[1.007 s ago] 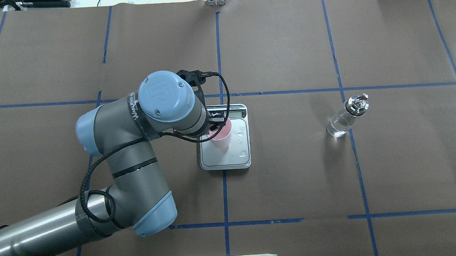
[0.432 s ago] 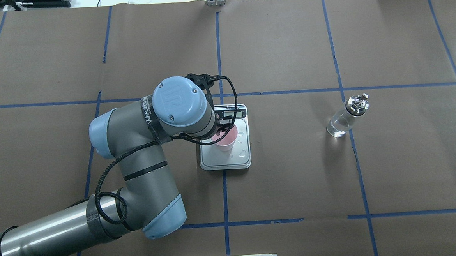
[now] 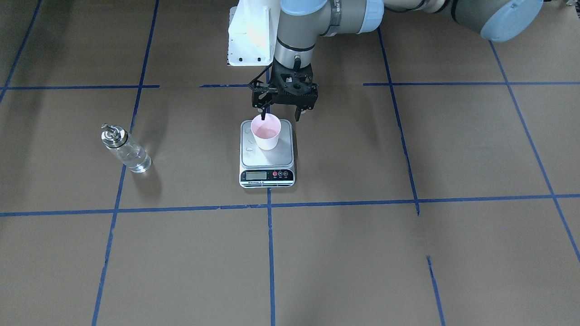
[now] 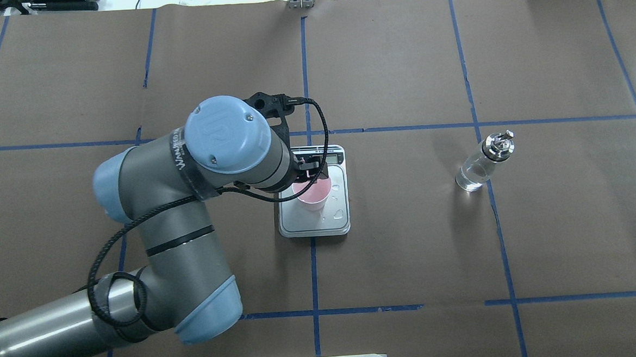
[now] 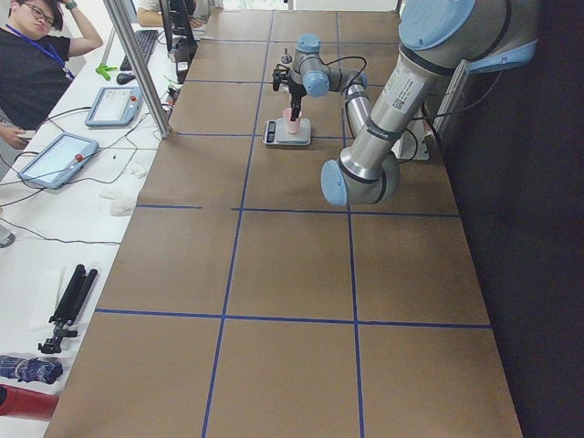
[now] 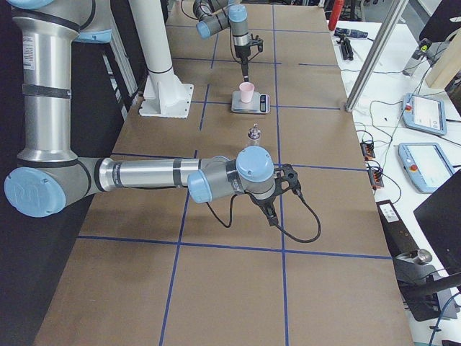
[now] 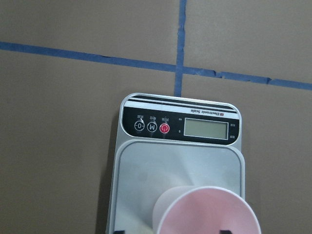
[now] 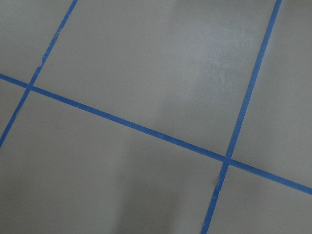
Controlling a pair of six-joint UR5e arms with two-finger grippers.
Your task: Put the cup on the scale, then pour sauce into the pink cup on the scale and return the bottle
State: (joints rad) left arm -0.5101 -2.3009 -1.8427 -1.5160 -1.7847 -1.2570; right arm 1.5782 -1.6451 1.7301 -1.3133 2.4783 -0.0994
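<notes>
The pink cup (image 3: pixel 266 132) (image 4: pixel 313 194) stands upright on the scale (image 3: pixel 267 158) (image 4: pixel 338 223), toward the platform's back. In the left wrist view the cup (image 7: pixel 207 212) fills the bottom edge below the scale's display (image 7: pixel 204 127). My left gripper (image 3: pixel 280 115) hangs open just above and behind the cup, one fingertip (image 3: pixel 261 111) near its rim, the other off to the side. The bottle (image 3: pixel 124 151) (image 4: pixel 483 161), with clear sauce in it, stands alone far to my right. My right gripper (image 6: pixel 270 209) hovers over bare paper; I cannot tell whether it is open.
Water drops (image 4: pixel 339 214) lie on the scale's platform. The white base plate (image 3: pixel 249 36) is behind the scale. Brown paper with blue tape lines covers the table. A person (image 5: pixel 36 55) sits beyond the far edge beside tablets (image 5: pixel 55 160).
The cup went from tilted in my left gripper to standing upright on the scale. The left gripper has let go, and the arm has since risen and drawn back leftward.
</notes>
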